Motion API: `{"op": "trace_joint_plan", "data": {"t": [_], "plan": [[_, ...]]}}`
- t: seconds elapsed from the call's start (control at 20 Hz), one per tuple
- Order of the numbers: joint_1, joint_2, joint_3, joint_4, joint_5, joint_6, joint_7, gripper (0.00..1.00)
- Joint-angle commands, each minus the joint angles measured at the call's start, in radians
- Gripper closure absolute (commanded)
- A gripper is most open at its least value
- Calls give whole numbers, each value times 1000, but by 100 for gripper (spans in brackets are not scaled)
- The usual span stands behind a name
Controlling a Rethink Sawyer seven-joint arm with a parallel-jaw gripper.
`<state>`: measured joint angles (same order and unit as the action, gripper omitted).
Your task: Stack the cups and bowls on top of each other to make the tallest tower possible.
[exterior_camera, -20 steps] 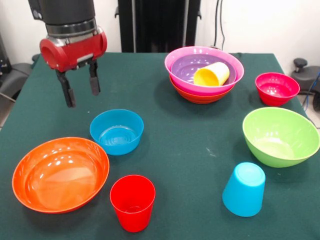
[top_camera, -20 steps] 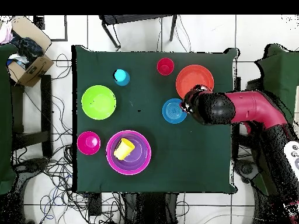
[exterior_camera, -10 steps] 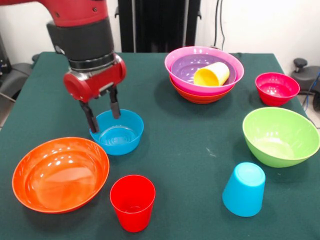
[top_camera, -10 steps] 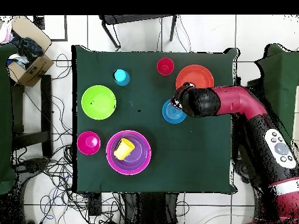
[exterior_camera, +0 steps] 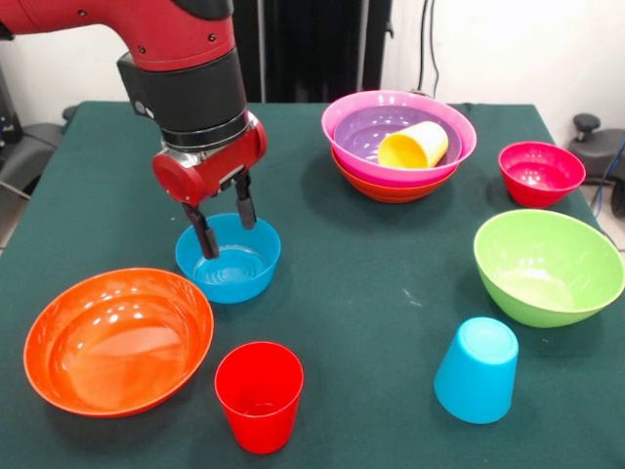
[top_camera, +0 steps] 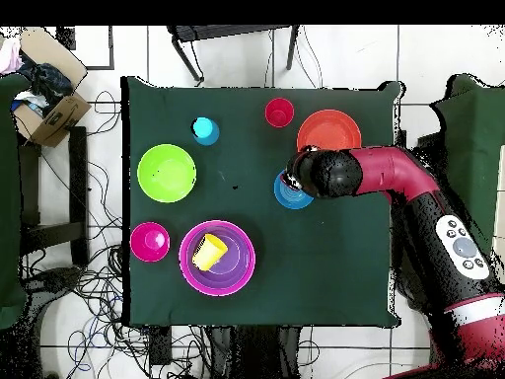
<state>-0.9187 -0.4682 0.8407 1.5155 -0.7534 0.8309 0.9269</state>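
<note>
Progress: While the tower (exterior_camera: 398, 147) holds only an orange bowl, a magenta bowl and a purple bowl nested, with the yellow cup (exterior_camera: 414, 145) lying on its side inside, most of the build looks left to do.
Left to stack: the small blue bowl (exterior_camera: 232, 264), the large orange bowl (exterior_camera: 117, 339), the red cup (exterior_camera: 259, 395), the light blue cup (exterior_camera: 477, 369) standing upside down, the lime green bowl (exterior_camera: 548, 265) and the crimson bowl (exterior_camera: 540, 172), all apart on the green surface (exterior_camera: 371, 293).
End effector: the end effector (exterior_camera: 223, 225) is spread apart and grasps nothing; one finger hangs above the small blue bowl's mouth, the other toward the large orange bowl, so the rim looks to sit below them.
Step in hand: likely a grasp on the small blue bowl's rim, not yet closed.
Tower relative to end effector: well apart, across the surface toward the far right in the front view.
Overhead check: the end effector (top_camera: 291, 180) sits over the edge of the small blue bowl (top_camera: 294, 195), just beside the large orange bowl (top_camera: 330, 131).
</note>
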Motion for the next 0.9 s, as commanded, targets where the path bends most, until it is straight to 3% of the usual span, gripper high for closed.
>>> {"op": "trace_joint_plan", "data": {"t": [0.05, 0.9], "plan": [[30, -14, -94, 32, -21, 116, -94, 0], [42, -41, -126, 151, 1, 74, -12, 0]]}}
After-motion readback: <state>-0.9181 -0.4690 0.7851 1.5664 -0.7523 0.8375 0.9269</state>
